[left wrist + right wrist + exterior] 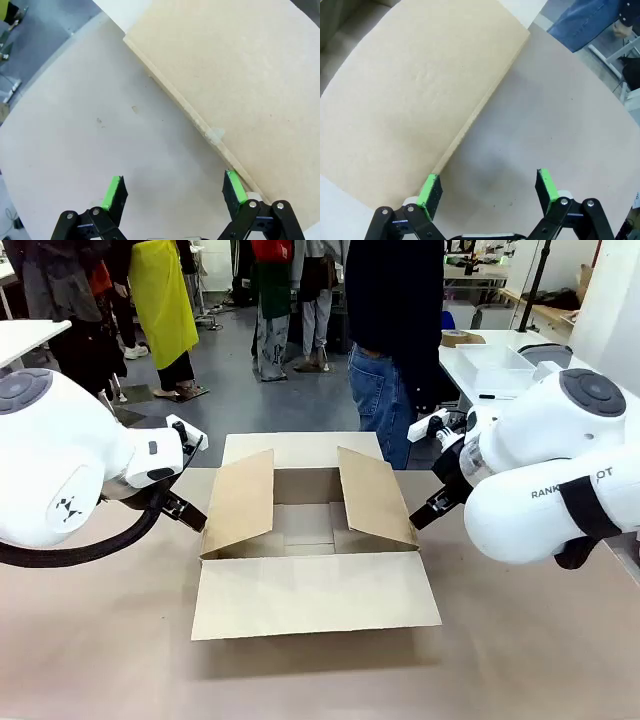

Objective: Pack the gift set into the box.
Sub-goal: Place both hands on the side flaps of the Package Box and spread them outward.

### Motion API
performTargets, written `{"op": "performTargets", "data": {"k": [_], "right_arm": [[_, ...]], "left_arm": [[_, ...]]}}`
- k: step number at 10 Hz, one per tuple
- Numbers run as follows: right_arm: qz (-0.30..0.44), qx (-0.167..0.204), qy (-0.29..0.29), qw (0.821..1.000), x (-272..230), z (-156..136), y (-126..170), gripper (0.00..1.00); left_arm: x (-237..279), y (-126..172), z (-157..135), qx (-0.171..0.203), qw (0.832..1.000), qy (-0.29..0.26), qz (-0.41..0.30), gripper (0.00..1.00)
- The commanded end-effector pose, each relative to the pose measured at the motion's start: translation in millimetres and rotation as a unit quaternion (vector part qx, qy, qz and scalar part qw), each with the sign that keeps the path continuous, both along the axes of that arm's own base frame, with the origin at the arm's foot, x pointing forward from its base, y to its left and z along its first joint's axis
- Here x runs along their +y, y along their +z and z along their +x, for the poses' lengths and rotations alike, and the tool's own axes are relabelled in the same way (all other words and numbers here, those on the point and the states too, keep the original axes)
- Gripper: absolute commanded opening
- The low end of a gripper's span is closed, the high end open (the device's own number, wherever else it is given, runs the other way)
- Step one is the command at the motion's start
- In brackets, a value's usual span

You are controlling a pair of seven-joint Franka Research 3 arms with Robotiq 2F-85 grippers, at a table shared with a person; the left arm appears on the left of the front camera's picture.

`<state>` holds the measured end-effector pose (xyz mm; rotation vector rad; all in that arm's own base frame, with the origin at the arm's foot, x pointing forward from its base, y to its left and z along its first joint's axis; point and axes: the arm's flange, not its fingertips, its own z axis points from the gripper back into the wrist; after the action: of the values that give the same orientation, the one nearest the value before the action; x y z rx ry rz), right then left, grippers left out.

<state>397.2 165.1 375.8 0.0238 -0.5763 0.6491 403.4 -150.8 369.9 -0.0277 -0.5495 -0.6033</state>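
The box (310,530) stands open in the middle of the table, with its bare cardboard floor showing. Its two side flaps slant up and inward, while the front and back flaps lie flat. The gift set is out of view. My left gripper (186,510) hangs open just outside the left flap. In the left wrist view the gripper (174,190) has its right pad (234,186) at the flap's edge (250,75). My right gripper (432,504) is open beside the right flap. In the right wrist view the gripper (487,188) has its left pad (429,192) at that flap (410,90).
A person in dark top and jeans (395,340) stands at the far side, right behind the box. A white table with a clear plastic bin (495,365) stands at the back right. Bare brown tabletop (100,640) stretches left, right and in front of the box.
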Motion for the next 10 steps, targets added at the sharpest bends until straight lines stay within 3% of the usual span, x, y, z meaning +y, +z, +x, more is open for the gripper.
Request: {"op": "performTargets", "data": {"k": [1, 10], "right_arm": [[0.000, 0.000, 0.000, 1.000, 0.0, 0.0, 0.0, 1.00], [0.000, 0.000, 0.000, 1.000, 0.0, 0.0, 0.0, 1.00]], "left_arm": [[-0.1, 0.2, 0.0, 0.000, 1.000, 0.000, 0.000, 1.00], [-0.1, 0.2, 0.0, 0.000, 1.000, 0.000, 0.000, 1.00]]}}
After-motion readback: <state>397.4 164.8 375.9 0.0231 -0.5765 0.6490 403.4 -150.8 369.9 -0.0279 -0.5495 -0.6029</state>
